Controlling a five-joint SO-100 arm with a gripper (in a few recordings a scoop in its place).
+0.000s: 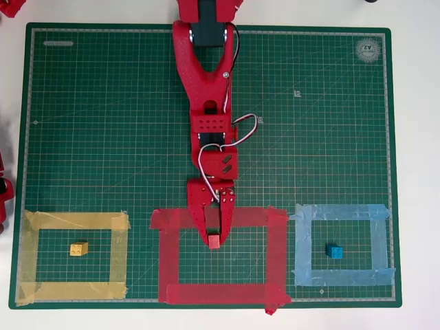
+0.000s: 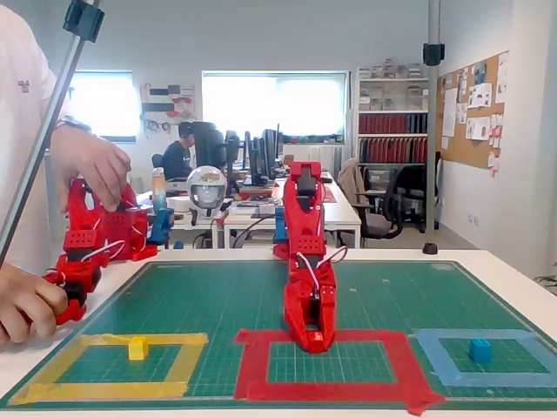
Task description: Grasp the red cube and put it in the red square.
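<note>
Red two-finger hand of the red plastic arm reaches down the centre of the overhead view, its tip over the top strip of the large red tape square; the fingers are drawn narrow about the small solid red cube, which sits at their tip, just inside the top inner edge of that frame; whether the cube rests on the mat or is lifted off it cannot be told. In the fixed view the hand points downward at the far strip of the red tape square; the cube cannot be made out against the red fingers there. Dark green gridded cutting mat covers the white surface. Yellow tape frame lies at lower left of the overhead view, with a small yellow cube inside it, well apart from the tape; light-blue tape frame lies at lower right, with a small blue cube inside it. In the fixed view the yellow cube stands at lower left and the blue cube at lower right.
</note>
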